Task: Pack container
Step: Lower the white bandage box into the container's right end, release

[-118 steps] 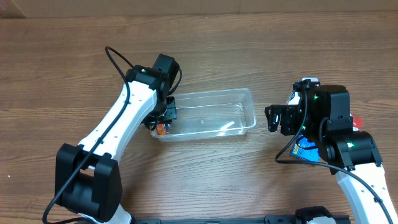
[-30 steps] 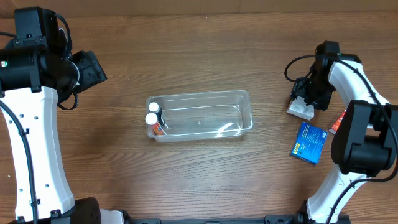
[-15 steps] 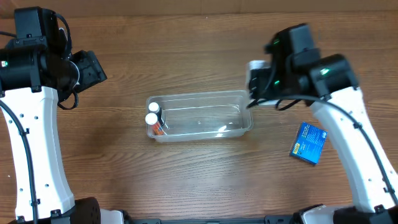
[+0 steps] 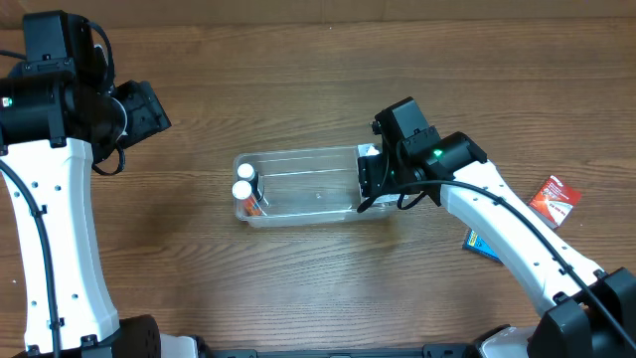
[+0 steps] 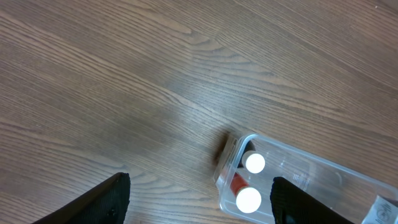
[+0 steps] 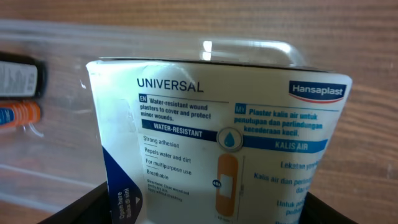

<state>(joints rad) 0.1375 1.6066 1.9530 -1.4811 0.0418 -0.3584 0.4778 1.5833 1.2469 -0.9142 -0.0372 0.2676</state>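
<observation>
The container is a clear plastic tub in the middle of the table, with two white-capped bottles at its left end. My right gripper hangs over the tub's right end, shut on a white Hansaplast plaster box. The box fills the right wrist view, with the container's rim behind it. My left gripper is far off at the upper left. In its wrist view the left gripper is open and empty, and the container and bottle caps lie at lower right.
A blue box lies right of the tub, partly under my right arm. A red pack sits further right. Bare wood table surrounds the tub.
My right arm has carried the white box from the table's right side leftwards to above the container's right end. The left arm has moved up and away from the container.
</observation>
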